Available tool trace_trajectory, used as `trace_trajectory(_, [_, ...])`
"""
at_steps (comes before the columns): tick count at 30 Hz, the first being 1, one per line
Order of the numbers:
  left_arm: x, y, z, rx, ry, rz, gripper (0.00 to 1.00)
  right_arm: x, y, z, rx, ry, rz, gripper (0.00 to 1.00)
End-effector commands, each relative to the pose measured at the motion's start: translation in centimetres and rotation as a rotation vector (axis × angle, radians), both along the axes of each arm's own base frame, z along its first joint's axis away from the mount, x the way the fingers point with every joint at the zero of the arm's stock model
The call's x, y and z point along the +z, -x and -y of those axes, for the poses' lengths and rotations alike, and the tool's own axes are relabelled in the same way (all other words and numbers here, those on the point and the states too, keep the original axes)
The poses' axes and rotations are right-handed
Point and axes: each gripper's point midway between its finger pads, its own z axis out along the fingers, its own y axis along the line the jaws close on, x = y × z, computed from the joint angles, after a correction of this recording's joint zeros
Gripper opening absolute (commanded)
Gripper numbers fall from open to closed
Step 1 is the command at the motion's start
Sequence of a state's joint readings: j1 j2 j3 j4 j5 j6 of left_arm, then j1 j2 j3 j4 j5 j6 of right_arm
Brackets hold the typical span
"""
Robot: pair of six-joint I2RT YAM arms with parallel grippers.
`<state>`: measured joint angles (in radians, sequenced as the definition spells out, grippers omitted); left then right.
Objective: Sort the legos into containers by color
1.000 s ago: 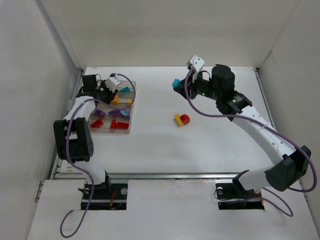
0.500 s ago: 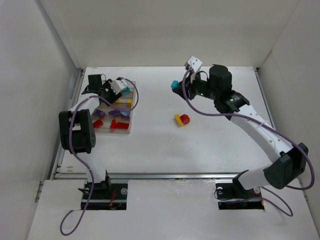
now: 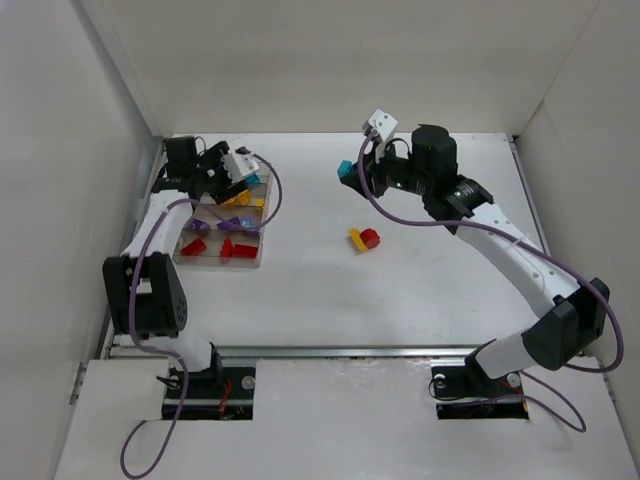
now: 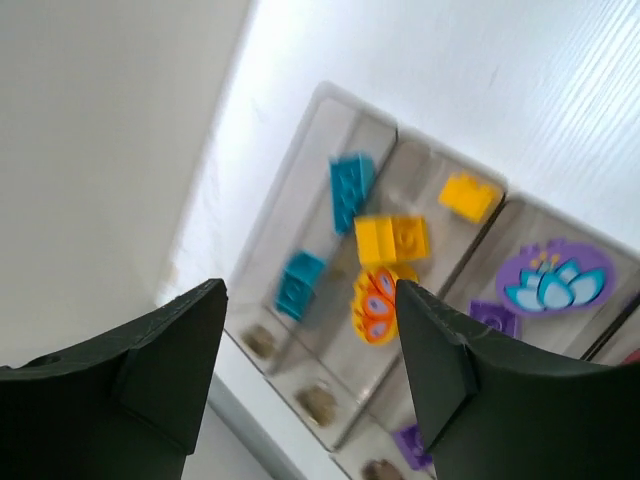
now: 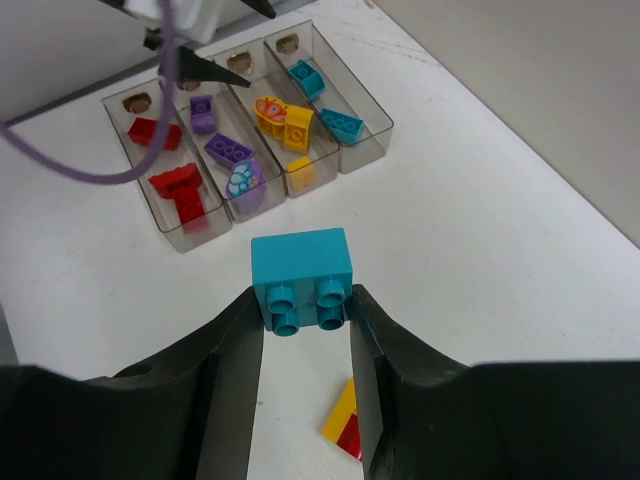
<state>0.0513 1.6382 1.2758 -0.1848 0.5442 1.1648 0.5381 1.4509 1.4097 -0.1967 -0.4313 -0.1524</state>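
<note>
My right gripper [image 5: 305,322] is shut on a teal lego brick [image 5: 300,272], held above the table right of the containers [image 5: 345,165]; from above the brick [image 3: 345,171] shows at the gripper's [image 3: 352,172] tip. My left gripper [image 4: 308,300] hangs open over the far end of the containers [image 4: 330,95], nothing between its fingers. Below it lie two teal bricks [image 4: 348,185], yellow bricks [image 4: 392,240] and a purple flower piece [image 4: 553,280]. A joined yellow-and-red lego [image 3: 363,238] lies mid-table.
Red bricks [image 5: 180,190] fill the nearest compartment and purple ones [image 5: 228,150] the one beside it. The left side wall [image 4: 100,150] stands close to the organizer. White walls [image 3: 330,60] enclose the table on three sides.
My left gripper's jaws have opened and the arm has risen over the organizer. My right gripper has held the teal brick nearly in place.
</note>
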Motion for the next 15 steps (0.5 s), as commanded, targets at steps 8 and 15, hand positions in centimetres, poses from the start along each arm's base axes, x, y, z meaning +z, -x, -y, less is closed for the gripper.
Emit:
trace_trajectory(8, [17.3,11.3,14.1,-0.571,0.129,0.482,0.71,6.1,2.4,-2.1,0.109,-0.095,0.076,0.00])
trace_trajectory(15, [20.2,17.6,20.0,-0.738,0.119,0.779,0.76,7.3,4.0,-3.2,0.153,-0.117,0.088,0.00])
